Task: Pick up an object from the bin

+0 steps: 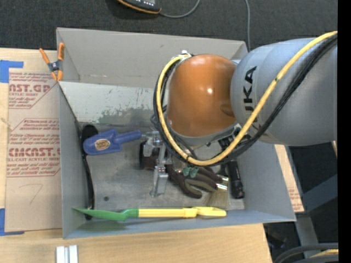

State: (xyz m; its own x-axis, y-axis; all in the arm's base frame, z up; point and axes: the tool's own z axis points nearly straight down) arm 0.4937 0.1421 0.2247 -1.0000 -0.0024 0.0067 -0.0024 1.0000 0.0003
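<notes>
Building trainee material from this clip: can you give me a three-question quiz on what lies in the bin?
1. True or false: the blue-handled tool lies in the left part of the bin.
2. What lies along the bin's wall at the bottom of the view? A) a red cup B) a green-and-yellow spoon C) a white sock
3. What dark thing lies just right of the gripper in the view?
Key: 1 true; 2 B; 3 a work glove.
</notes>
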